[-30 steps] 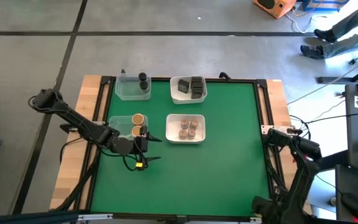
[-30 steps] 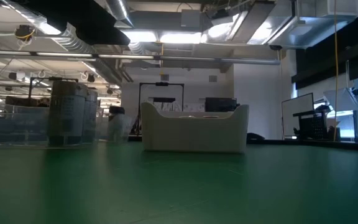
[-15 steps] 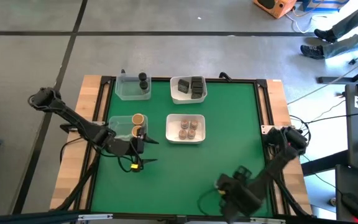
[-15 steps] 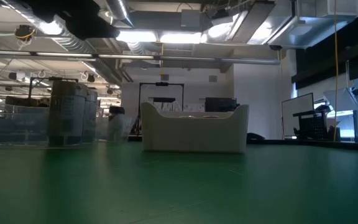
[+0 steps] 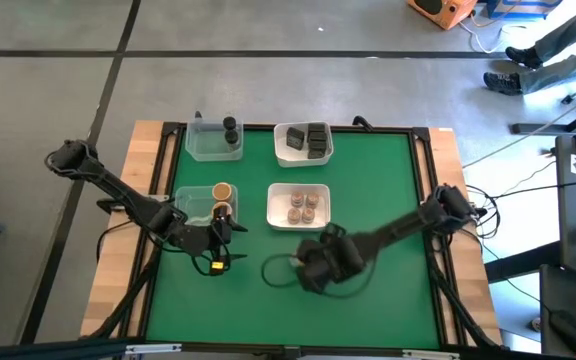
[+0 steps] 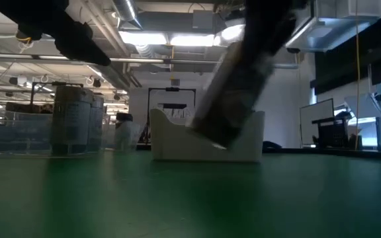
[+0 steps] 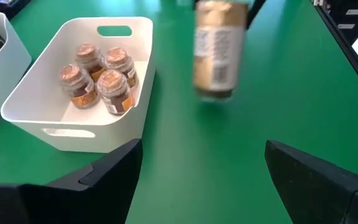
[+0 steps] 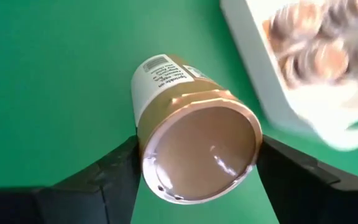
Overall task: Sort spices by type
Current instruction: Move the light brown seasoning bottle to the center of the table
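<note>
Fingers of the right gripper (image 8: 194, 163) are clamped on a tan-topped round jar (image 8: 191, 140), one dark finger on each side of its body just below the lid. From above, this gripper (image 5: 318, 265) hangs over the middle of the green surface (image 5: 378, 180), on the near side of the white tray of small jars. The left wrist camera shows the jar (image 7: 219, 50) upright and apparently off the surface, blurred by motion. My judgement is that it is being carried toward the clear tub on the left, where the same kind already sits.

Fingers of the left gripper (image 5: 223, 240) are spread wide and hold nothing. It hovers at the near right corner of that clear tub (image 5: 190, 200), probably waiting near its bin.

Containers, seen from above:
- The near-left clear tub holds two tan-topped jars (image 5: 222, 190) along its right side.
- The far-left clear tub (image 5: 203, 145) holds two black cylinders (image 5: 230, 128) in its right corner.
- The far white tray (image 5: 286, 135) holds dark grey boxy tins (image 5: 314, 140).
- The white tray (image 5: 320, 192) nearer the middle holds small brownish round jars (image 5: 301, 207); the left wrist view shows four of them (image 7: 98, 78) bunched together.

Each container holds a single type, so sorting looks almost finished, with the carried jar apparently the last loose piece.
</note>
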Robot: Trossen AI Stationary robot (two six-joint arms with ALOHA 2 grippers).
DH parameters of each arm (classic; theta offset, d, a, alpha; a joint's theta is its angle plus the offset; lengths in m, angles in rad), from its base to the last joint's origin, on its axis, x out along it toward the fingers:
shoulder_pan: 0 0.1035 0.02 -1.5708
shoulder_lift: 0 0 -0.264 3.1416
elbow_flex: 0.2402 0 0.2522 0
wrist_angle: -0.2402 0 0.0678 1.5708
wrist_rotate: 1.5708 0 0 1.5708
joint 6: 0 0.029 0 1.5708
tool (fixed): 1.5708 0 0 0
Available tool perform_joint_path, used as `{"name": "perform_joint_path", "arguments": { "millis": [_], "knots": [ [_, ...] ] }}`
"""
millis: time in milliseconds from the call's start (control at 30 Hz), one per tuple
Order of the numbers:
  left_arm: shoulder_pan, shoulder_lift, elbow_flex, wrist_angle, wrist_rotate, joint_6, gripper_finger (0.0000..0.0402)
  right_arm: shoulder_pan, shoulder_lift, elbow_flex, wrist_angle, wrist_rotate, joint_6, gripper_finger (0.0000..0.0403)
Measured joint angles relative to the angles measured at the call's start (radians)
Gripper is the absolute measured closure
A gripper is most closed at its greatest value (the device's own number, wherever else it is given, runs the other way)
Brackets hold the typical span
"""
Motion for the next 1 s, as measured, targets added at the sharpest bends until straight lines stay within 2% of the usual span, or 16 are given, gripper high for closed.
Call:
{"name": "perform_joint_path", "arguments": {
  "millis": [233,867,1000],
  "knots": [
    [0.000,0.001,0.000,0.004,0.000,0.001,0.0079,-0.077,0.054,0.002,0.064,-0.034,-0.107,0.0118],
    [0.002,0.002,0.000,0.012,0.000,0.012,0.0079,-0.084,0.070,0.000,0.241,-0.037,-0.214,0.0114],
    [0.002,0.028,0.000,0.055,0.000,0.022,0.0079,-0.089,0.070,0.000,0.278,-0.024,-0.238,0.0114]
  ]
}}
